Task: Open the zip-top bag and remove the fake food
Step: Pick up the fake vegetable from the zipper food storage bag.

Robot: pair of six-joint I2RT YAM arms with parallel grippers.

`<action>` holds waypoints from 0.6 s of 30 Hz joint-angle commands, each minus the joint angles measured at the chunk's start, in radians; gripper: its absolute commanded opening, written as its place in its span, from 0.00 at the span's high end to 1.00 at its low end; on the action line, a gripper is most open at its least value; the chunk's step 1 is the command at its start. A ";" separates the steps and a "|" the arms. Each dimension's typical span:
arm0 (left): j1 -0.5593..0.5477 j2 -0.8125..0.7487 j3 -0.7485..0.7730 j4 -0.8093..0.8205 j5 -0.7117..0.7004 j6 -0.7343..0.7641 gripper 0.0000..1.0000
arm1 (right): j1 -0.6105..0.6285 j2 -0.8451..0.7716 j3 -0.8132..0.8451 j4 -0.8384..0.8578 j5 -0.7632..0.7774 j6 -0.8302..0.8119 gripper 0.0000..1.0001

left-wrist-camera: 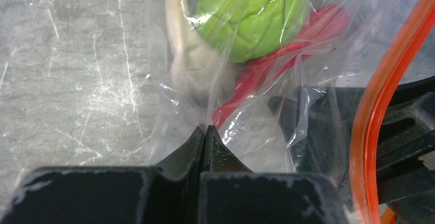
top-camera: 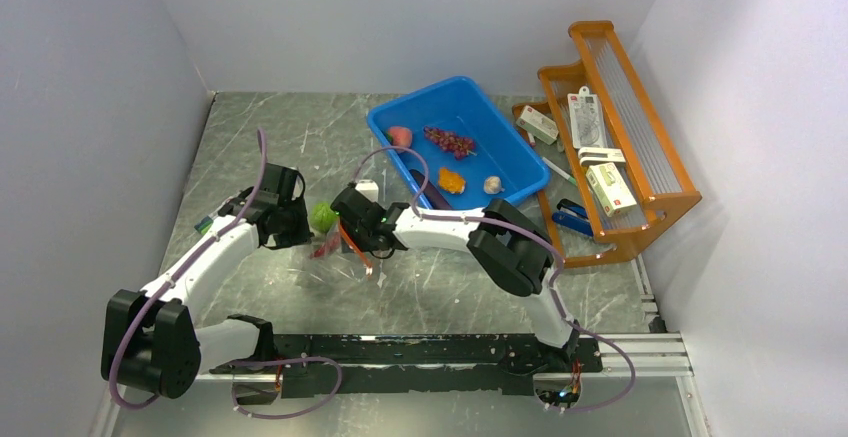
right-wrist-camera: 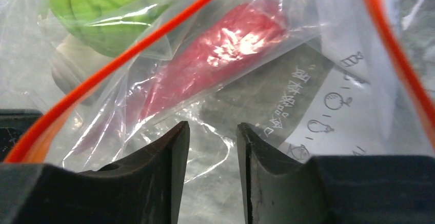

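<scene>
The zip-top bag (top-camera: 328,249) lies between my two grippers, its clear plastic crumpled. Its red-orange zip strip (left-wrist-camera: 386,96) curves down the right of the left wrist view. My left gripper (left-wrist-camera: 206,128) is shut on a fold of the bag's plastic. Inside the bag lie a green ball (left-wrist-camera: 251,14), a red piece (right-wrist-camera: 220,55) and a beige piece (left-wrist-camera: 191,65) of fake food. My right gripper (right-wrist-camera: 213,125) stands open at the bag's mouth, between the two runs of the zip strip (right-wrist-camera: 128,55), with only loose film showing between its fingers.
A blue bin (top-camera: 520,152) behind the bag holds a pink peach (top-camera: 400,137), dark grapes (top-camera: 450,142), an orange piece (top-camera: 451,180) and a beige bulb (top-camera: 492,185). An orange wooden rack (top-camera: 660,192) with small boxes stands at the right. Walls close in on three sides.
</scene>
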 commanded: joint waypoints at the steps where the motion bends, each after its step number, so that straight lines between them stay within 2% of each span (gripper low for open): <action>1: -0.009 0.008 0.031 0.005 0.009 -0.002 0.93 | -0.007 -0.016 -0.021 -0.070 0.118 -0.034 0.57; 3: -0.009 0.012 0.029 0.005 0.011 -0.001 0.93 | -0.019 -0.021 -0.014 -0.041 0.117 -0.036 0.54; 8: -0.009 0.014 0.030 0.003 0.006 -0.004 0.93 | -0.028 -0.009 -0.027 0.108 -0.017 0.030 0.52; 14: -0.009 0.025 0.031 0.005 0.011 -0.002 0.93 | -0.028 -0.003 -0.039 0.223 -0.051 0.148 0.50; 18: -0.009 0.029 0.031 0.005 0.012 0.000 0.93 | -0.026 0.043 -0.013 0.184 -0.014 0.207 0.47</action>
